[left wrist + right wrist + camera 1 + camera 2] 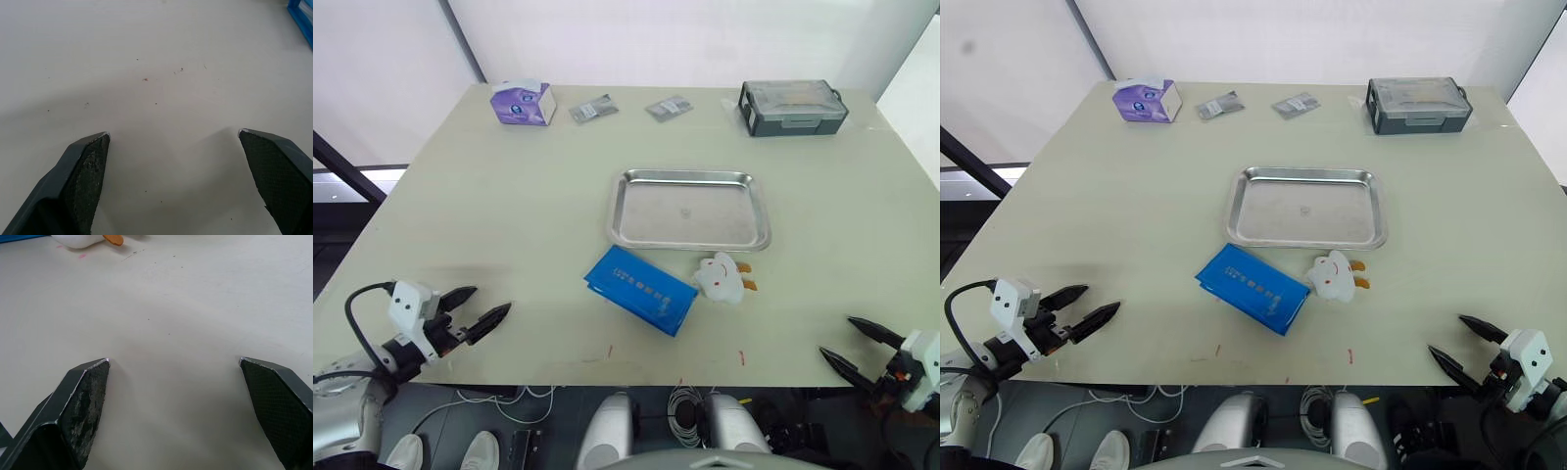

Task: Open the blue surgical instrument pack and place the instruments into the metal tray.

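Two grippers hover at the near edge of the worktop (509, 196), the left gripper (480, 311) and right gripper (852, 345) both with fingers spread and holding nothing. Just beyond, the blue surgical instrument pack (639, 289) lies flat and closed beside a small white toy (722, 277). Past them sits the metal tray (690, 210), bare inside. At the far edge stands a grey lidded box (792, 107), shut.
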Action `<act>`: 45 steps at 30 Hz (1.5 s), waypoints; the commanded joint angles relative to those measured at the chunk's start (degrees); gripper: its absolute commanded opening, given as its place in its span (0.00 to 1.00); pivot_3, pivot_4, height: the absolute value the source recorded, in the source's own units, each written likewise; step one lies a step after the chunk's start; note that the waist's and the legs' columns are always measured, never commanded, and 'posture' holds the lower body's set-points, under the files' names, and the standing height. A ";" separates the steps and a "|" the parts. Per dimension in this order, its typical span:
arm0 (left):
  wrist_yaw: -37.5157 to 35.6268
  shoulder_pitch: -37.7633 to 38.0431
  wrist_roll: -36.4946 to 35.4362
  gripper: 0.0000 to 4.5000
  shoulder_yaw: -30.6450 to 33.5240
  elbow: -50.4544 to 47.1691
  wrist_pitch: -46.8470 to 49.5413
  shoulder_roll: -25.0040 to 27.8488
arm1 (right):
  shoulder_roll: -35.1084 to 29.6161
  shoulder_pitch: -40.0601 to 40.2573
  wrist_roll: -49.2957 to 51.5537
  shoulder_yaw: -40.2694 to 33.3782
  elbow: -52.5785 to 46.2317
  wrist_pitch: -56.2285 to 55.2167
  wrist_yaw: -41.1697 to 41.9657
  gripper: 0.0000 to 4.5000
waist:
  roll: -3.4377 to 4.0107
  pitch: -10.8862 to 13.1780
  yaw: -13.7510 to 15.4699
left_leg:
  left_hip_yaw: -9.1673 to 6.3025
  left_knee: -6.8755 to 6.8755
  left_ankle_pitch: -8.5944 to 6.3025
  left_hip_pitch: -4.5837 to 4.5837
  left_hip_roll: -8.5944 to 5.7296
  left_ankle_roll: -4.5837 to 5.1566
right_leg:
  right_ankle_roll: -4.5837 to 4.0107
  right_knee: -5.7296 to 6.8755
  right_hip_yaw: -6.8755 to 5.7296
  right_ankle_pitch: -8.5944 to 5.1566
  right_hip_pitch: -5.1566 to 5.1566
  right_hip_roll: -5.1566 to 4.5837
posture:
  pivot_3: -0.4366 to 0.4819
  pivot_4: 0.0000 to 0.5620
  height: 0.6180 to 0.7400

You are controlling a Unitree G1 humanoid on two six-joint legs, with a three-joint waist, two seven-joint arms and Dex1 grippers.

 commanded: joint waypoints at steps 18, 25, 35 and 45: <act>-12.35 -1.22 -3.89 1.00 -1.05 -6.43 -0.34 2.79 | 1.13 -0.59 1.78 3.90 -18.39 7.96 -4.00 0.99 | 0.00 0.02 -0.02 | -0.03 0.08 0.00 -0.02 0.01 0.00 | 0.00 0.06 -0.02 0.00 0.00 0.03 | 0.48 0.27 1.00; -14.41 -5.08 -5.69 1.00 -5.51 -16.31 3.38 4.47 | 1.75 -5.03 -1.50 10.73 -28.09 18.23 -12.66 0.99 | -0.01 0.03 0.00 | -0.05 0.13 0.00 -0.06 0.00 0.00 | 0.01 0.07 -0.02 0.01 0.00 0.04 | 0.48 0.27 1.00; -20.72 -11.85 -11.76 1.00 -10.23 -23.94 9.57 7.34 | 4.41 -17.95 -4.32 18.43 -30.76 34.60 -24.01 0.99 | -0.01 0.11 -0.18 | -0.04 0.15 0.00 -0.07 -0.01 0.00 | 0.01 0.10 -0.09 0.01 -0.03 0.18 | 0.48 0.27 1.00; -23.88 -16.10 -14.17 1.00 -11.62 -25.95 11.06 8.16 | 6.37 -22.87 -4.70 22.76 -30.99 44.34 -27.20 0.68 | -0.01 0.16 -0.23 | -0.09 0.19 0.00 -0.13 -0.03 0.00 | 0.01 0.13 -0.15 0.01 -0.08 0.19 | 0.48 0.27 1.00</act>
